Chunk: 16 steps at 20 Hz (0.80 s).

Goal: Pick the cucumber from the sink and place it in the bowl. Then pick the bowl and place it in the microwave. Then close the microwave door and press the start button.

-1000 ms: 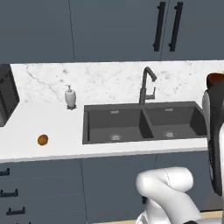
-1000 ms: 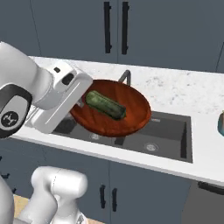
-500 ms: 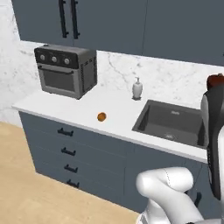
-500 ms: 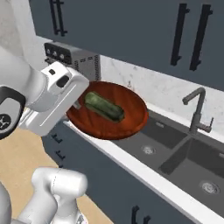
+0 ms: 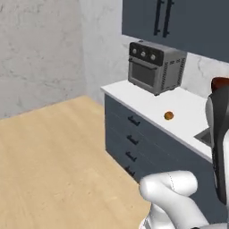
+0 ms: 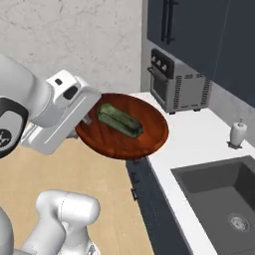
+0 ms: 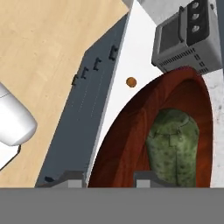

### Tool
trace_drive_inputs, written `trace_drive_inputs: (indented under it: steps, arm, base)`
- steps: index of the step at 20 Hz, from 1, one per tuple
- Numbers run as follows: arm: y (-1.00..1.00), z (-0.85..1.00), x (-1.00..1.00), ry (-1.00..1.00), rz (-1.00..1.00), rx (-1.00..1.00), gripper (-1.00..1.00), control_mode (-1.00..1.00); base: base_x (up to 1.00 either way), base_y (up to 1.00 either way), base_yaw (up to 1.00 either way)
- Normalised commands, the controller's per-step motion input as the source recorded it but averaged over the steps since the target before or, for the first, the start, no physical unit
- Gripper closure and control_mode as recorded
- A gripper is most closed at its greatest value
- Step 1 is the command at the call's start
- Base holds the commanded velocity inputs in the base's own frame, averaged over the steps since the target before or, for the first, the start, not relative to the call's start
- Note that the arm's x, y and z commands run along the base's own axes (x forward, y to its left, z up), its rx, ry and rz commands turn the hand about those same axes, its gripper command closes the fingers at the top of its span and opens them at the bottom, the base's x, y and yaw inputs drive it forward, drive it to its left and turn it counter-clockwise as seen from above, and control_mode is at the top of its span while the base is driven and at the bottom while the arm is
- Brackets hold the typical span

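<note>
My gripper [image 6: 87, 121] is shut on the left rim of a red-brown bowl [image 6: 130, 142] and holds it level in the air, over the counter's left end. The dark green cucumber [image 6: 119, 119] lies inside the bowl. In the hand view the bowl [image 7: 131, 144] rises between my fingertips [image 7: 65, 179], at the gripper [image 7: 107, 179], with the cucumber [image 7: 173, 146] resting in it. A sliver of the bowl [image 5: 220, 82] peeks past my arm in the left base view. The sink [image 6: 219, 199] lies to the lower right. The microwave is out of view.
A grey toaster oven [image 6: 179, 84] [image 5: 156, 67] stands on the white counter [image 6: 199, 134] by the wall. A small orange fruit [image 5: 168, 116] [image 7: 131, 82] lies in front of it. A soap dispenser [image 6: 238, 133] is behind the sink. Wooden floor [image 5: 53, 156] stretches left of the cabinets.
The whole picture has swung left: the base has moved, the sink slid off to the right, and the toaster oven and floor came into view. The bowl with the cucumber stays in my grip.
</note>
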Motion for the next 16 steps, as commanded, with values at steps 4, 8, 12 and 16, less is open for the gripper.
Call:
trace_drive_inputs:
  steps: [4, 8, 12, 16]
  arm:
    - [0.0, 0.0, 0.0, 0.0, 0.0, 0.0, 1.0, 1.0]
    - [0.0, 0.0, 0.0, 0.0, 0.0, 0.0, 1.0, 1.0]
    - [0.0, 0.0, 0.0, 0.0, 0.0, 0.0, 1.0, 1.0]
    - [0.0, 0.0, 0.0, 0.0, 0.0, 0.0, 1.0, 1.0]
  base:
    - [0.0, 0.0, 0.89]
    - [0.0, 0.0, 0.91]
    - [0.0, 0.0, 0.93]
    - [0.0, 0.0, 0.92]
